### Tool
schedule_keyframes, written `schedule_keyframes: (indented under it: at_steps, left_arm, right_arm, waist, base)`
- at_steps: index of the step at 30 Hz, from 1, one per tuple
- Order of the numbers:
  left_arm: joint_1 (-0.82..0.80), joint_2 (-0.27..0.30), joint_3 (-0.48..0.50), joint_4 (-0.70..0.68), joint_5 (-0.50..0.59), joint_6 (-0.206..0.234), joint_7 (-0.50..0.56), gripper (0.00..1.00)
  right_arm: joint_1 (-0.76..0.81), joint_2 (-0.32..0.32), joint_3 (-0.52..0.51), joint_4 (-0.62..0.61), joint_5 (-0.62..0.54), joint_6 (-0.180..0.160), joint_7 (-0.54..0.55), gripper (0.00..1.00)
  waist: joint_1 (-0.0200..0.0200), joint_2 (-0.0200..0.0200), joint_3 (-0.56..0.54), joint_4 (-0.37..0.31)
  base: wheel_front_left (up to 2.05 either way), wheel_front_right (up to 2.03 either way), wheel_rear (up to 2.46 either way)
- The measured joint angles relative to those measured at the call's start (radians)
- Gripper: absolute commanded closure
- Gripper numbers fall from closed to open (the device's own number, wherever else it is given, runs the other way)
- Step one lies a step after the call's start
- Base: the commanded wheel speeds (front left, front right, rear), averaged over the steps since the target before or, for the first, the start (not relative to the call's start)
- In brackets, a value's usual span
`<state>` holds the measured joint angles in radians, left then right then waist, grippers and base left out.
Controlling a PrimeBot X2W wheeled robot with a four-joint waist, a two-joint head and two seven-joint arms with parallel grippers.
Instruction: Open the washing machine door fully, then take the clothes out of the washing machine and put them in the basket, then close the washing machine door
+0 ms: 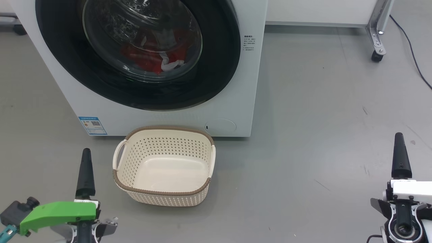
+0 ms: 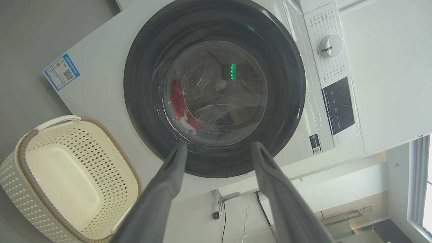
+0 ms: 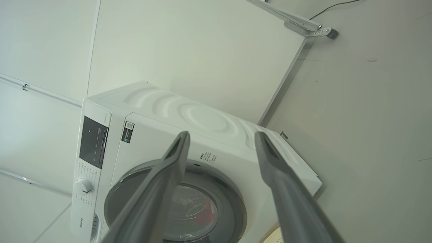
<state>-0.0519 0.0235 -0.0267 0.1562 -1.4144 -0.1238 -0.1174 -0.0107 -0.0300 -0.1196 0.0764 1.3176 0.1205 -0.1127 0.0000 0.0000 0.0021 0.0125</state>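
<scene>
The washing machine (image 1: 256, 84) stands before me with its round black door (image 1: 60, 57) shut flat against the front. Behind the door's glass lie the red and white clothes (image 1: 152, 57), which also show in the left wrist view (image 2: 177, 101). On the floor in front of the machine sits the cream basket (image 1: 118, 175) with nothing in it. My left gripper (image 1: 86, 152) hovers left of the basket, open and holding nothing; in its wrist view the left gripper (image 2: 219, 145) points at the door (image 2: 141, 84). My right gripper (image 1: 399, 136) is far off to the right, open (image 3: 221, 135).
A metal frame leg on a caster (image 1: 377, 44) and a black cable (image 1: 411, 47) lie at the back right. The machine's dial (image 2: 329, 45) and dark control panel (image 2: 339, 104) sit above the door. Grey floor stretches between basket and right gripper.
</scene>
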Motion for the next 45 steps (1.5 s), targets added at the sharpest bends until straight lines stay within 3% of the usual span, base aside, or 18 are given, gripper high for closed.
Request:
schedule_keyframes:
  at_steps: [17,37,45]
  left_arm:
    - [-0.005,0.004,-0.076,-0.036,0.292,0.0,-0.053,0.0]
    - [-0.005,0.04,-0.195,0.023,0.763,0.005,-0.129,0.0]
    - [-0.005,0.035,-0.203,0.058,0.839,0.031,-0.132,0.0]
  right_arm:
    - [0.003,-0.032,0.057,-0.045,-0.27,-0.028,-0.06,0.0]
    - [0.025,-0.091,0.183,-0.04,-0.661,-0.097,-0.13,0.0]
    - [0.032,-0.114,0.233,-0.001,-0.755,-0.114,-0.132,0.0]
  waist:
    - [0.0,0.0,0.005,0.003]
    - [0.0,0.0001,0.013,0.007]
    - [0.0,0.0,0.014,0.003]
  base:
    - [0.0,0.0,0.0]
    - [0.0,0.0,0.0]
    - [0.0,0.0,0.0]
